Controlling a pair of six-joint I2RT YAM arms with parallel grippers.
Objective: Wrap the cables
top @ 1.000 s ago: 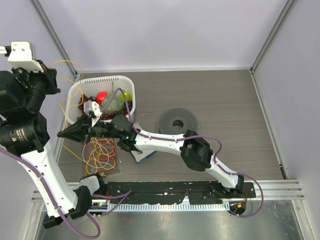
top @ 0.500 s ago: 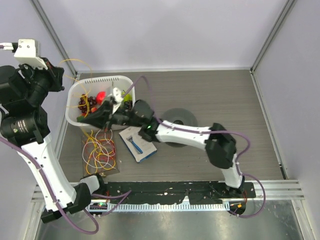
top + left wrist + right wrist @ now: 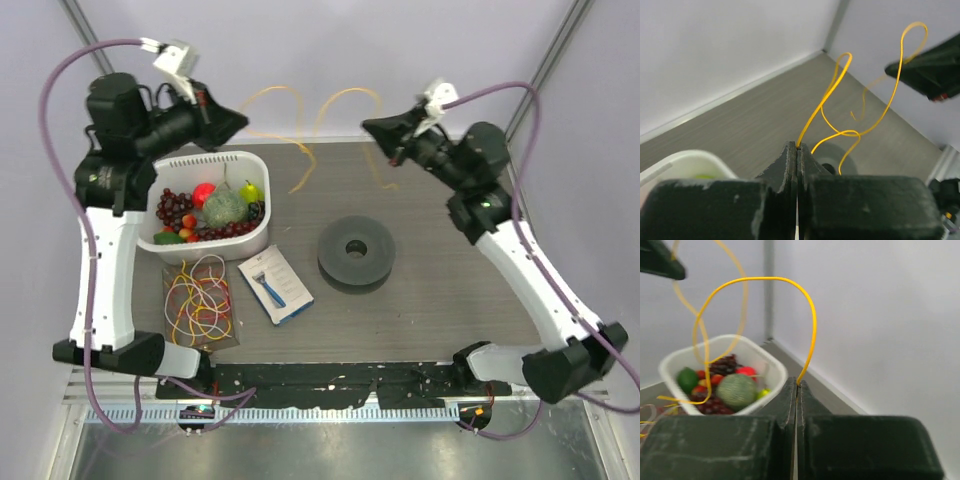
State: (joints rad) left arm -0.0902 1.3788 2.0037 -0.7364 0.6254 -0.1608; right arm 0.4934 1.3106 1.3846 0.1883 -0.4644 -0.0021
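A thread-thin yellow-orange cable (image 3: 272,90) arcs in the air above the table's back edge, running between my two grippers. My left gripper (image 3: 240,122) is raised at the back left and shut on one part of the cable (image 3: 815,112). Opposite it, at the back right, my right gripper (image 3: 366,126) is shut on another part (image 3: 812,330). Both pairs of jaws are pressed together, with the wire coming out at the tips (image 3: 797,146) (image 3: 797,384). Loose loops hang down between them. The dark grey round spool (image 3: 356,252) lies flat mid-table, untouched.
A white basket (image 3: 190,158) of fruit stands at the back left. In front of it a tangle of yellow and red wire (image 3: 200,305) lies on a brown mat. A blue-and-white razor pack (image 3: 275,284) lies beside the tangle. Grey walls close in behind.
The right arm lifted from over the basket and tangle. The right arm swung from the left side to the back right, drawing the cable out in the air between the grippers.
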